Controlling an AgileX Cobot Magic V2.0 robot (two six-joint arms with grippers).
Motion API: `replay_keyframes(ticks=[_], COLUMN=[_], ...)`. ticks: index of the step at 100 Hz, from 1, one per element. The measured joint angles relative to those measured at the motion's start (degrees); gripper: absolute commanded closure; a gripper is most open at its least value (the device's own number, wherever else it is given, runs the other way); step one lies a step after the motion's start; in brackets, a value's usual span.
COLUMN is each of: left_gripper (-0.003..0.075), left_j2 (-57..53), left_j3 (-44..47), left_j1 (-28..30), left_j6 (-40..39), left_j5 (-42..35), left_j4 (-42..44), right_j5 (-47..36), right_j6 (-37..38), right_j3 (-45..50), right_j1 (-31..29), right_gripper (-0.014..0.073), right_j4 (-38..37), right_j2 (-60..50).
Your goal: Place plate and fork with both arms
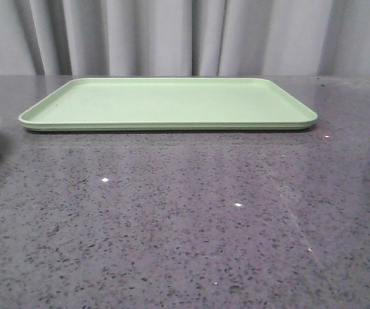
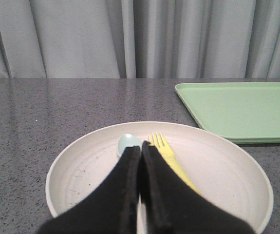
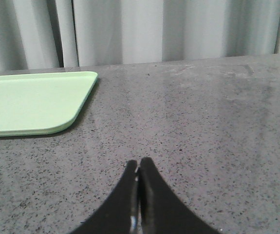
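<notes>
Left wrist view: fork just beside closed left gripper.

This looks like a staged test bench in a lab or studio, not a lived-in kitchen. A dark grey speckled stone-look table fills the foreground, backed wall to wall by plain pale grey pleated curtains. The only furnishings are tableware props: a flat light green tray and an off-white plate with a yellow fork and a pale green spoon-like item on it.
</notes>
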Motion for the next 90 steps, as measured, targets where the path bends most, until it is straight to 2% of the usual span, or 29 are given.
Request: replay_keyframes(ticks=[90], left_gripper=[0.0741], left_j2=[0.00], left_j3=[0.00], left_j1=[0.00], left_j6=[0.00], left_j5=[-0.88], left_j4=[0.00], right_j5=[-0.29], right_j6=[0.00], right_j3=[0.00], right_j1=[0.00], right_gripper=[0.0659], right_j4=[0.00], right_j2=[0.00])
